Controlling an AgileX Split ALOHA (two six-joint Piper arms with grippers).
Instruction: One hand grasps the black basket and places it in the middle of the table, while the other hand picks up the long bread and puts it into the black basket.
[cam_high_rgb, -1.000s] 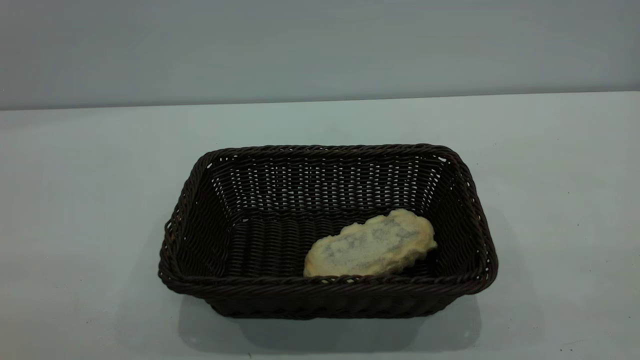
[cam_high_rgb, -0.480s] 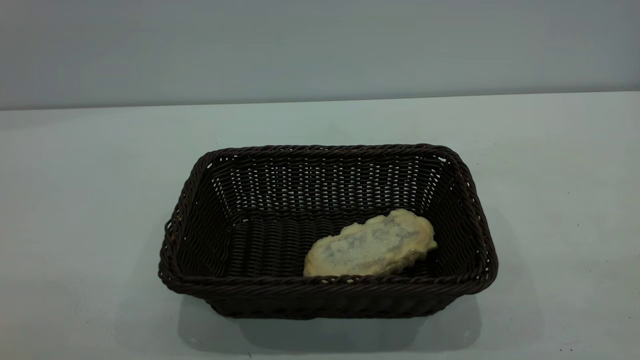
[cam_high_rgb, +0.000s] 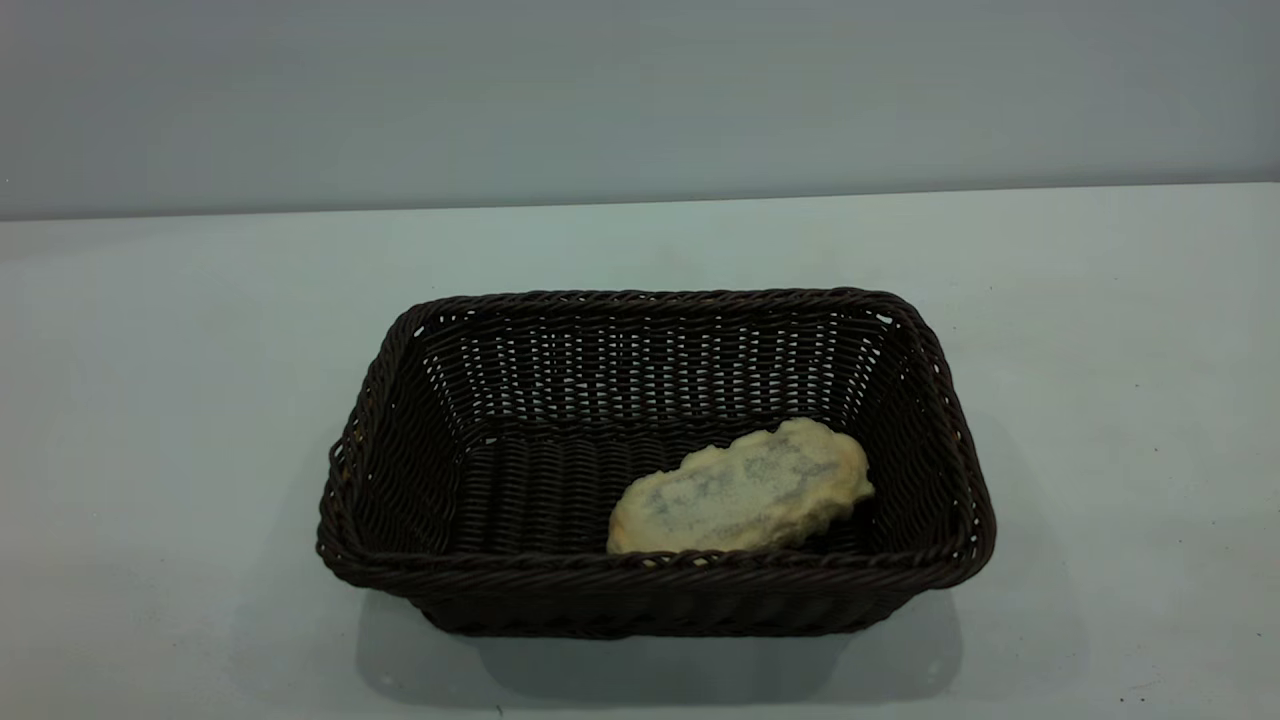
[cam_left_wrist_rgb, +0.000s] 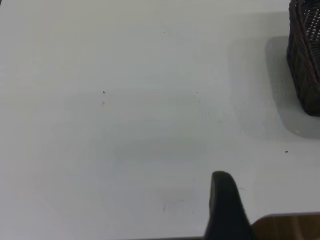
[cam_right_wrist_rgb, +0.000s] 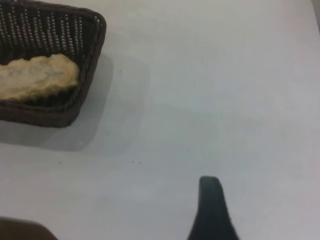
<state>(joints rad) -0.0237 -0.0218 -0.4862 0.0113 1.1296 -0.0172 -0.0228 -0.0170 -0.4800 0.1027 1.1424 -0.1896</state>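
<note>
**Bread in the Basket, Both Claws Drawn Back**

The black basket (cam_high_rgb: 655, 460) stands near the middle of the table (cam_high_rgb: 150, 400), and the long bread (cam_high_rgb: 740, 488) lies inside it, pale flat underside up, resting on the woven floor toward the right-hand end and close to the near rim. By the look of things both halves of the job are done: the basket sits centred, the loaf is in it, and nothing grips either one. What may be left, if anything, is only for the arms to settle in their parked places.

Neither arm shows in the wide view. From the left claw (cam_left_wrist_rgb: 226, 210), of which a single black finger is visible, the basket is well apart, only a corner of its woven wall showing at the far edge of that claw's outlook; whether this claw is wide or narrow cannot be told. From the right claw (cam_right_wrist_rgb: 211, 210), again one dark finger only, the basket is also well apart, with the bread seen lying inside against the end wall; its opening cannot be told either. Neither claw holds anything that can be seen.

Between each claw and the basket the tabletop carries only a few tiny dark specks and the basket's soft shadow. Nothing stands in the way of either arm.
</note>
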